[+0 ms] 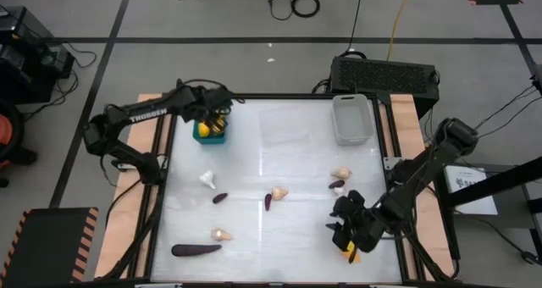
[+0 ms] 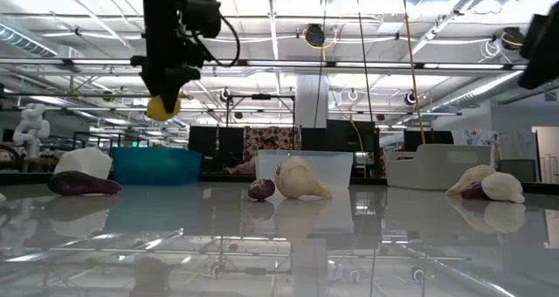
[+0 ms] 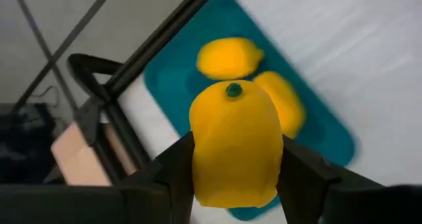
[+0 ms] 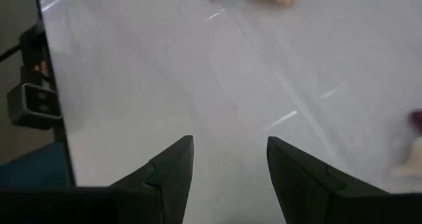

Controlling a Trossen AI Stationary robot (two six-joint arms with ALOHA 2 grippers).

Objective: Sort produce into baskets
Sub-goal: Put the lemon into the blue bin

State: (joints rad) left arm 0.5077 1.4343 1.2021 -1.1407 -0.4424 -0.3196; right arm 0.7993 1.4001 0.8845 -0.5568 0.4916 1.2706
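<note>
My left gripper (image 1: 212,119) hangs over the teal basket (image 1: 210,135) at the far left, shut on a yellow oval (image 3: 234,145). Two more yellow ovals (image 3: 227,58) lie in that basket. My right gripper (image 1: 345,227) stands open above the bare table near the front right, with nothing between its fingers (image 4: 229,145). Loose on the table lie cream bulbs (image 1: 207,180) (image 1: 278,192) (image 1: 341,174), small purple pieces (image 1: 219,198) (image 1: 268,202) and a long purple piece (image 1: 196,249). The translucent white-grey basket (image 1: 352,119) stands at the far right. My left gripper pinches the yellow oval by its two opposite sides (image 3: 198,151) between its two fingers. The fingers come from above, slanting down. The oval is lifted clear above the teal basket, its green stem end (image 3: 233,89) pointing away from the gripper.
A faint clear tray (image 2: 306,162) stands between the two other baskets at the far side. A black box (image 1: 385,72) sits beyond the far right corner. Something yellow-orange (image 1: 350,252) shows at the front right edge, just under my right arm.
</note>
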